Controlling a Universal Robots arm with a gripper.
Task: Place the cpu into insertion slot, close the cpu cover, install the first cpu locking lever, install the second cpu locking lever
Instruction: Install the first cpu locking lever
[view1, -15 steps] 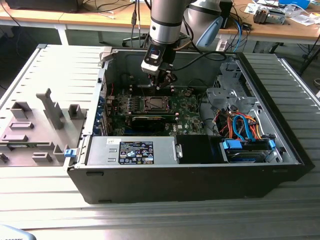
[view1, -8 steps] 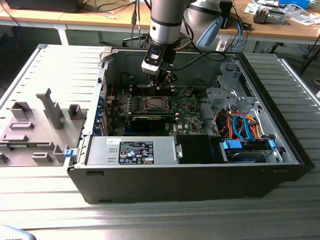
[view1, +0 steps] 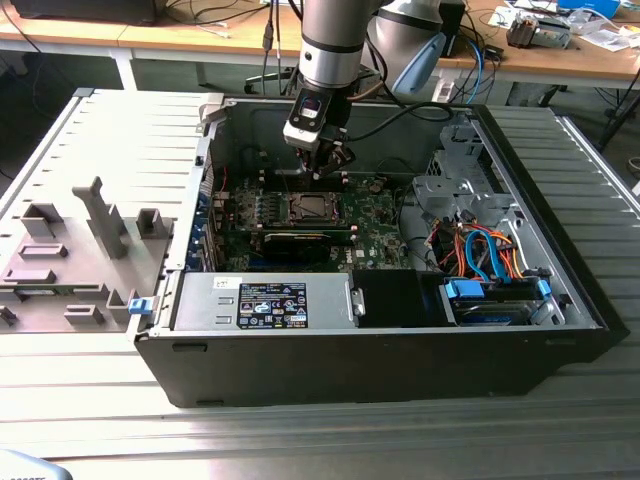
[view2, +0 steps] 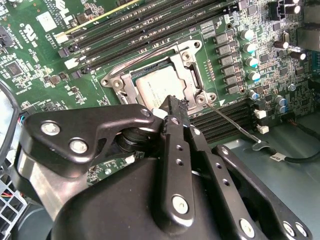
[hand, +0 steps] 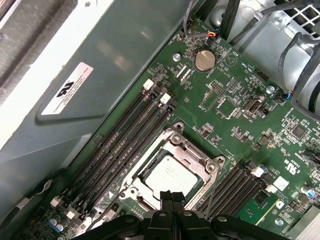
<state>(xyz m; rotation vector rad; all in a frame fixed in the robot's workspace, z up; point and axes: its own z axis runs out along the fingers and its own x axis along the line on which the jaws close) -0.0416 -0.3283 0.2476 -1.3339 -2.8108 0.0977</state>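
The cpu (hand: 169, 175) (view2: 150, 87) lies flat in the insertion slot (view1: 308, 208), its silver-grey face showing through the window of the cpu cover (hand: 194, 152) (view2: 186, 56). The cover lies down over the chip. A thin metal locking lever (view2: 235, 124) (hand: 213, 186) juts out from one corner of the socket over the black memory slots. My gripper (view1: 326, 168) (hand: 171, 196) (view2: 173, 106) hangs just above the socket's edge, its black fingers pressed together with nothing between them.
The green motherboard (hand: 235, 125) lies inside an open black computer case (view1: 380, 350). Long black memory slots (view2: 150, 25) flank the socket on two sides. Orange and blue cables (view1: 480, 250) and a drive cage fill the exterior view's right. The case wall (hand: 100, 75) stands close by.
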